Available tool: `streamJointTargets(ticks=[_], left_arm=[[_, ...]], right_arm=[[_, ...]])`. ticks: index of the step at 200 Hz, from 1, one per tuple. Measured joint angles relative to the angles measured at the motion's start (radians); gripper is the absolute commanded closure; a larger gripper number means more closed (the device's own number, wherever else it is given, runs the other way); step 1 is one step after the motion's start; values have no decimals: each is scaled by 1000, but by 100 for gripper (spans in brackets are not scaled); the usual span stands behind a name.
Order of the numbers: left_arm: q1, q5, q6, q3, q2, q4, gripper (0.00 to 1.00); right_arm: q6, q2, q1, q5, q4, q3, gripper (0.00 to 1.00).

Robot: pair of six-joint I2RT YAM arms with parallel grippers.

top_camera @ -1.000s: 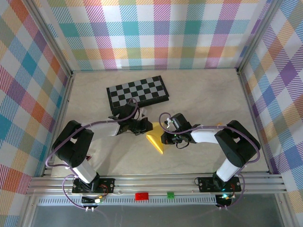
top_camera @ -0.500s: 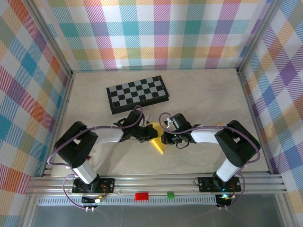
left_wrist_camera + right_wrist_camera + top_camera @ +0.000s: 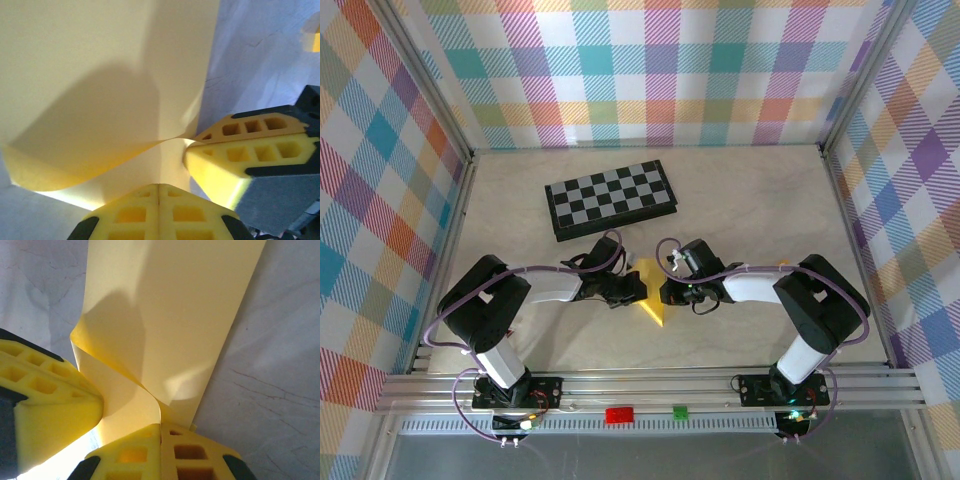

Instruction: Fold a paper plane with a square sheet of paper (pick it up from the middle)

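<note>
1. Start at the bottom centre of the top view. Read the left tool (image 3: 634,291) as clamped, with pads (image 3: 130,215) pressed flat together at the bottom edge of its wrist view and paper under the shut tips. Judge it to be pressing along the paper plane's fold.
2. Read the right tool (image 3: 663,292) as gripping the paper, with pads (image 3: 190,455) closed at the bottom of its wrist view and a folded edge pinched between them.
3. Find the paper plane lying on the surface (image 3: 750,200) between the two tools, just below centre, with its narrow tip pointing toward the bottom of the frame.
4. Treat the step as setting a fold. Hold the right pinch still and move only the left tool along the fold, given thin paper likely to tear or slip.
5. Mind the curled flap at the lower left of the left wrist view. Lay it along the crease instead of crushing it.
6. Press low and flat against the surface for a sharp crease.
7. Stay clear of the chessboard (image 3: 610,197), well apart at upper centre.
</note>
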Motion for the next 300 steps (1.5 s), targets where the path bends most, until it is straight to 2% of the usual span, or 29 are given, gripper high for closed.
streamJointTargets(ticks=[63,204,300], left_arm=[[-2,-34,38,1,0,-53,96],[-49,-46,51,22,8,-49,95],[-49,-68,73,14,19,-42,96]], right_arm=[[0,0,0,-13,3,0,93],[5,0,0,-3,3,0,98],[15,-2,0,0,3,0,96]])
